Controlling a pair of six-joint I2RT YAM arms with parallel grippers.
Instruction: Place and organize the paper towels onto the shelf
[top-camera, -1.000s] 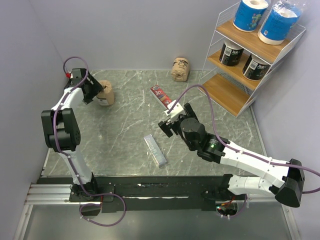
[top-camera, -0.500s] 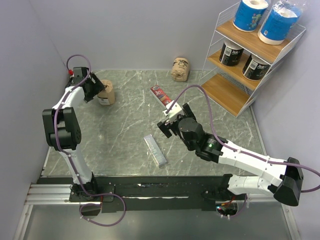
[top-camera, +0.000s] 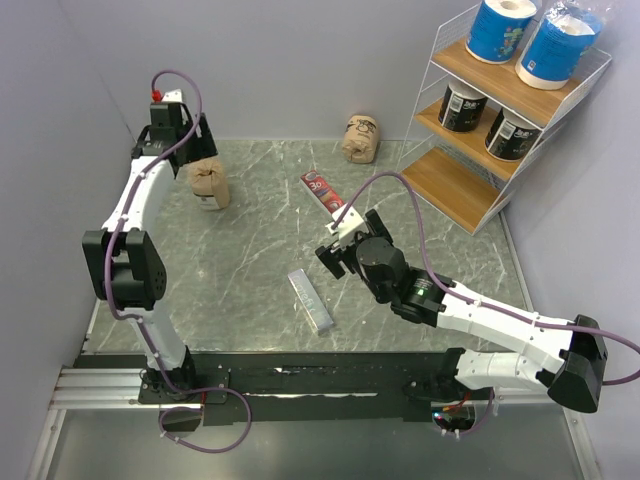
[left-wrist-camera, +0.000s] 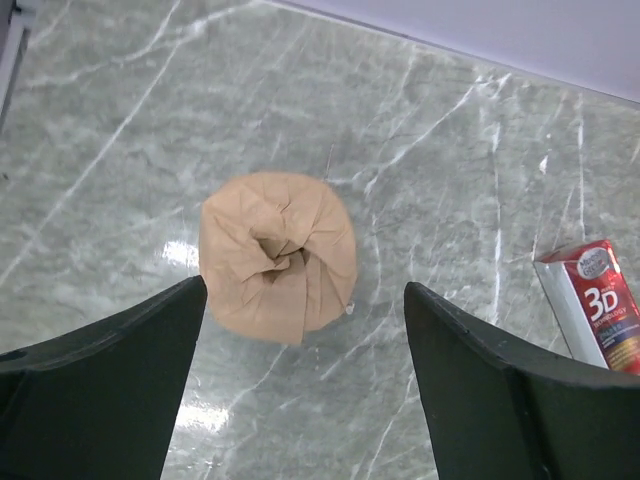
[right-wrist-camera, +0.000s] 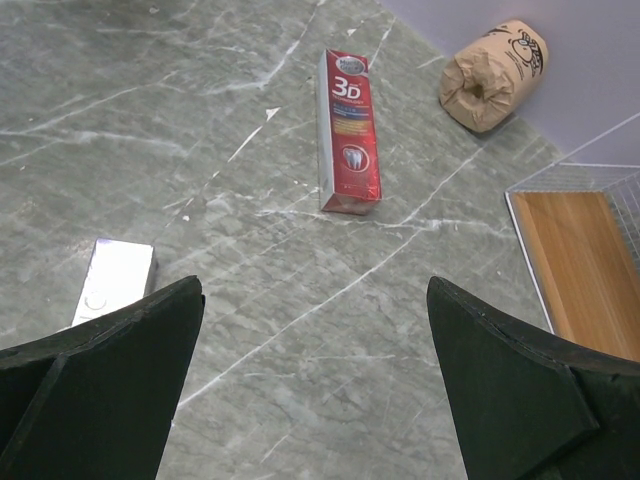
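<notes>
A tan-brown paper towel roll (top-camera: 209, 183) stands upright at the back left of the table. My left gripper (top-camera: 192, 148) hangs open above it, touching nothing. In the left wrist view the roll's twisted top (left-wrist-camera: 277, 255) sits just beyond the gap of the left gripper (left-wrist-camera: 305, 288). A second tan roll (top-camera: 362, 138) (right-wrist-camera: 493, 75) lies on its side by the back wall. The shelf (top-camera: 455, 185) stands at the back right with two blue rolls (top-camera: 500, 28) on top and two black rolls (top-camera: 462, 105) on the middle tier. My right gripper (top-camera: 335, 250) (right-wrist-camera: 315, 290) is open over bare table.
A flat red packet (top-camera: 322, 192) (right-wrist-camera: 347, 130) lies mid-table and shows at the right edge of the left wrist view (left-wrist-camera: 595, 315). A grey bar (top-camera: 311, 300) (right-wrist-camera: 113, 280) lies near the front. The shelf's bottom tier (right-wrist-camera: 585, 270) is bare. Walls close the left and back.
My left gripper has risen and swung back from beside the upright tan roll to above it; the roll stays standing in place. The right arm has hardly moved.
</notes>
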